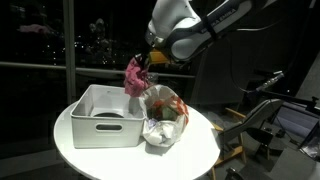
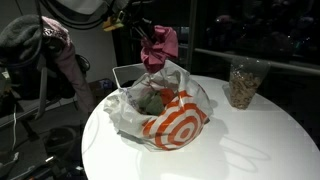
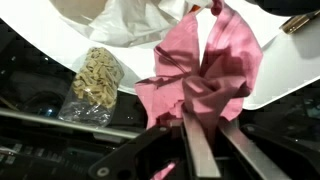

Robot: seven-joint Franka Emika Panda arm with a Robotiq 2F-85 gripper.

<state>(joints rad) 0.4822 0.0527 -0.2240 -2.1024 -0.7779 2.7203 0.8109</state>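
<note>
My gripper [image 1: 143, 62] is shut on a pink cloth [image 1: 135, 77] and holds it in the air above the round white table. The cloth hangs beside a white rectangular bin [image 1: 100, 115] and above a plastic bag [image 1: 165, 115] with a red target mark. In an exterior view the cloth [image 2: 160, 45] hangs above the bag [image 2: 165, 115]. In the wrist view the cloth [image 3: 205, 70] fills the middle, bunched between my fingers [image 3: 200, 125].
A clear bag of pasta [image 2: 242, 83] stands at the far side of the table [image 2: 250, 140]; it also shows in the wrist view [image 3: 95, 80]. A chair with clothes [image 2: 50, 50] stands beside the table. Equipment [image 1: 270, 120] sits off the table's edge.
</note>
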